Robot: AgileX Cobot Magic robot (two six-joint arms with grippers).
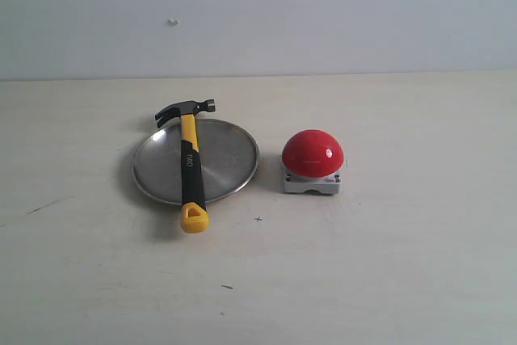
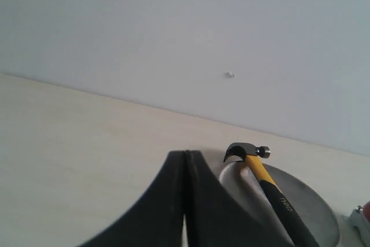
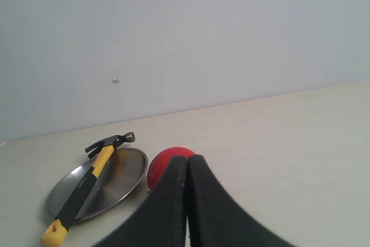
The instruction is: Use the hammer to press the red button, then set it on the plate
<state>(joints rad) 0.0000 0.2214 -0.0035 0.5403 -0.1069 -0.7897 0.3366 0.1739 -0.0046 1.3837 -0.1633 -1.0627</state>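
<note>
The hammer (image 1: 189, 164) lies across the plate (image 1: 230, 159), its dark head past the far rim and its yellow looped end over the near rim. To the plate's right stands the red button (image 1: 313, 152) on its grey base. No arm appears in the exterior view. My left gripper (image 2: 185, 155) is shut with nothing in it, well back from the hammer (image 2: 272, 192) and plate (image 2: 315, 209). My right gripper (image 3: 188, 159) is shut and empty too, with the red button (image 3: 161, 166) partly hidden behind its fingers; the hammer (image 3: 87, 183) rests on the plate (image 3: 118, 180).
The things sit on a pale wooden table (image 1: 388, 272) that runs back to a plain light wall (image 1: 323, 14). A few small dark specks mark the tabletop in front of the plate.
</note>
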